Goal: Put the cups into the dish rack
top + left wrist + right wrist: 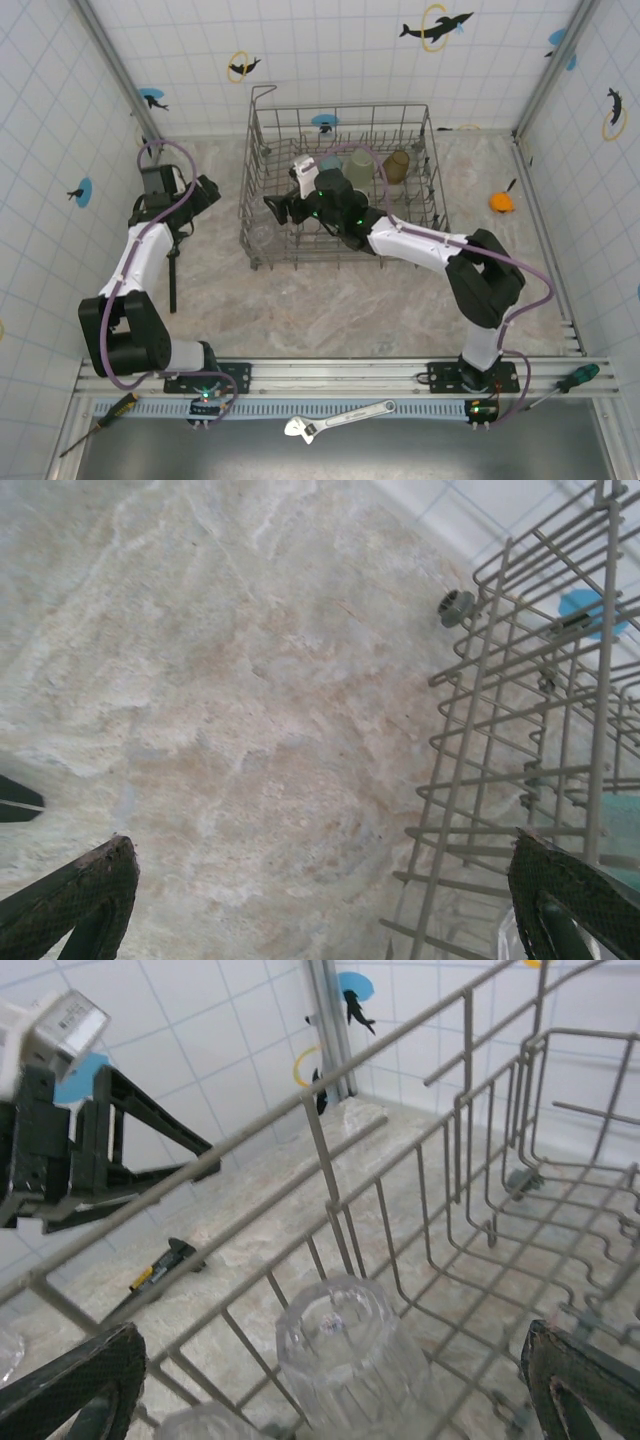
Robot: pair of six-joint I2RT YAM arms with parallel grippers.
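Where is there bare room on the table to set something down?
Bare marble lies between the dish rack and the arm bases, and between the rack and the orange object. Crowded: inside the rack, around the cups and the right gripper.

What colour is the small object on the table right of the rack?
The object is orange; top external view.

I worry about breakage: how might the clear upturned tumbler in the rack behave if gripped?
The clear tumbler looks smooth and ribbed, so probably rigid yet slippery. Standing apparently base-up between the dish rack wires, it seems unlikely to tip; whether glass or plastic I cannot tell.
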